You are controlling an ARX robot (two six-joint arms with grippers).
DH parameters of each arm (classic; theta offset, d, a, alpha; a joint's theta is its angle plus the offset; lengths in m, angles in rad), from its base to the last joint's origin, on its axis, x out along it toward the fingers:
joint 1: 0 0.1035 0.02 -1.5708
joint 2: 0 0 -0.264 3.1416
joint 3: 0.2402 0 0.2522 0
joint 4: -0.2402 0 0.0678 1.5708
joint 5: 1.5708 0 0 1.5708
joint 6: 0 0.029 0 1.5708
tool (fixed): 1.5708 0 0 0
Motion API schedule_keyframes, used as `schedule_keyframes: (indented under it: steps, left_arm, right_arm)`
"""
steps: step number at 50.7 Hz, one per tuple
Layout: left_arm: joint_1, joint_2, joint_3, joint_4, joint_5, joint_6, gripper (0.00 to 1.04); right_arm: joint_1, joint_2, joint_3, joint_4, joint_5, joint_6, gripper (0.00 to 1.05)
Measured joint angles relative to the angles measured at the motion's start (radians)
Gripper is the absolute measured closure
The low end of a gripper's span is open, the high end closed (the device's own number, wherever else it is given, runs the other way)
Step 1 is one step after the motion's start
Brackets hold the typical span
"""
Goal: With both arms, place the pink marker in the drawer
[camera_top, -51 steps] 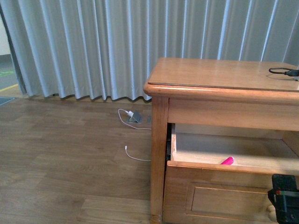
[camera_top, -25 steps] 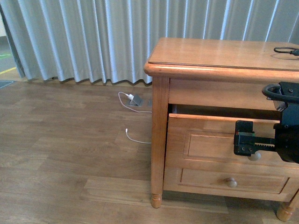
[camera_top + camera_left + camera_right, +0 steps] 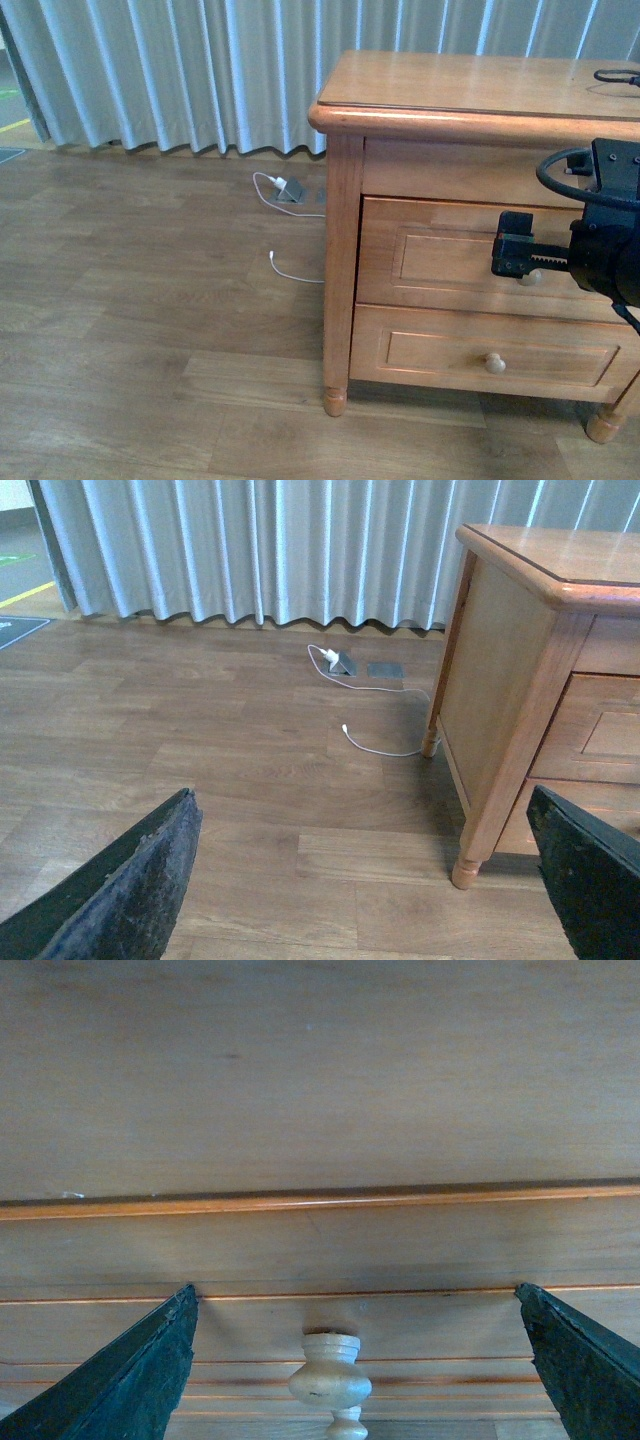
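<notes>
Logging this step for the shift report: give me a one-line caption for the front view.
Right gripper at the knob of the shut top drawer; lower drawer shut too, marker out of sight.

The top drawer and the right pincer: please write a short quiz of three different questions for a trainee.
1. True or false: the top drawer is shut.
2. The right pincer is: A) open, knob between its fingers; B) clamped on a marker.
3. Which cable lies on the floor?

Key: 1 true. 2 A. 3 the white cable, left of the dresser.
</notes>
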Motion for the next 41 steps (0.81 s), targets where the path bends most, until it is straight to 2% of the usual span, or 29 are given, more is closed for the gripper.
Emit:
schedule_keyframes:
  steps: [27, 41]
  left_arm:
    - [0.0, 0.0, 0.0, 0.0, 0.0, 0.0, 0.06]
    - [0.0, 0.0, 0.0, 0.0, 0.0, 0.0, 0.06]
  right_arm:
    - [-0.013, 0.05, 0.027, 0.077, 0.005, -0.032, 0.08]
    - [-0.027, -0.119, -0.138, 0.002, -0.042, -0.049, 0.08]
